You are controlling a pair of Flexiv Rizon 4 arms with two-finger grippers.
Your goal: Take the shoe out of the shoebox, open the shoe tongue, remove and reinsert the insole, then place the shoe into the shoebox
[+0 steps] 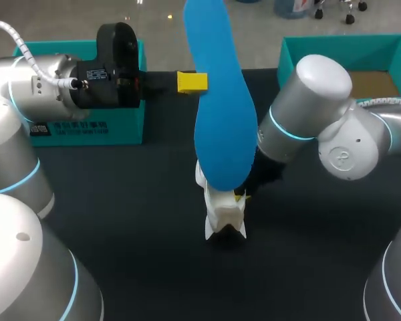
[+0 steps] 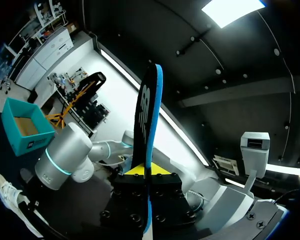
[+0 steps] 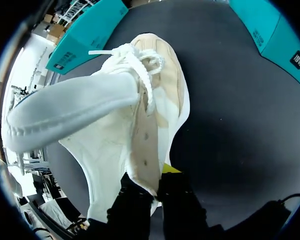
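With left claw point(image 2: 149, 174) clamping the insole point(image 1: 220, 120) aloft and right claw point(image 3: 158, 176) clamping the shoe point(image 3: 140, 130), reinsertion likely requires toe-first alignment.

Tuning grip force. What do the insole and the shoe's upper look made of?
Insole: probably foam, matte blue underside with no glare; the left wrist view shows a dark, fabric-like top layer. Shoe: white and cream upper, smooth with punched holes, likely synthetic leather; tongue looks padded textile, laces woven cord.
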